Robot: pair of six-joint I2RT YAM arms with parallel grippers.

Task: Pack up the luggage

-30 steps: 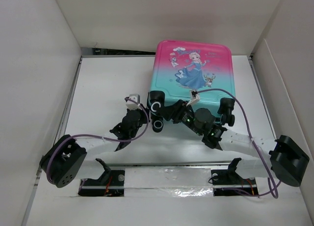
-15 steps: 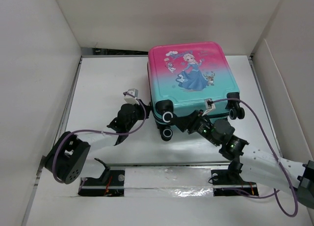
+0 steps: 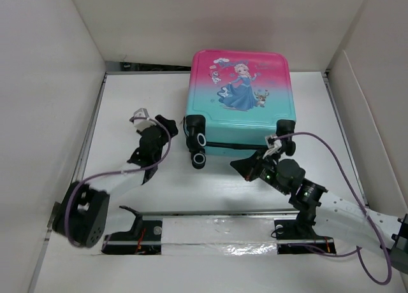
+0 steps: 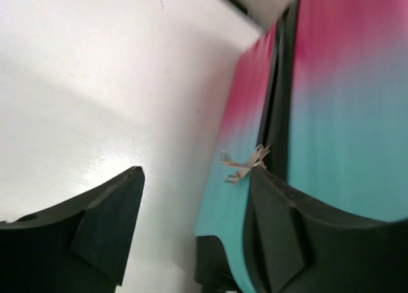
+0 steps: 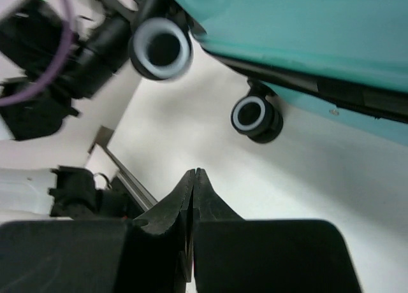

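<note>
The left claw (image 4: pixel 194 178) hangs with its black fingers apart just beside the left flank of the small pink-to-teal hard-shell suitcase with a cartoon princess print (image 3: pixel 239 108). The case lies flat and shut, print upward, at the far middle of the white tabletop (image 3: pixel 127 95), its black white-rimmed wheels (image 3: pixel 199 158) facing the arms. The right claw (image 5: pixel 193 175) is pressed together on nothing, well above the tabletop and just short of that wheeled edge. The shell looks slick, so a nudge on its flank would likely swivel or slide the case rather than hold it. The right claw's tip could catch a wheel, and the thin purple cable (image 3: pixel 306 135) looping near the right-hand corner might snag there. Plain white walls (image 3: pixel 210 19) box the tabletop in on three sides, and the case's far edge sits near the back one, so a lid swinging that way has little room, while bare surface lies to the left
</note>
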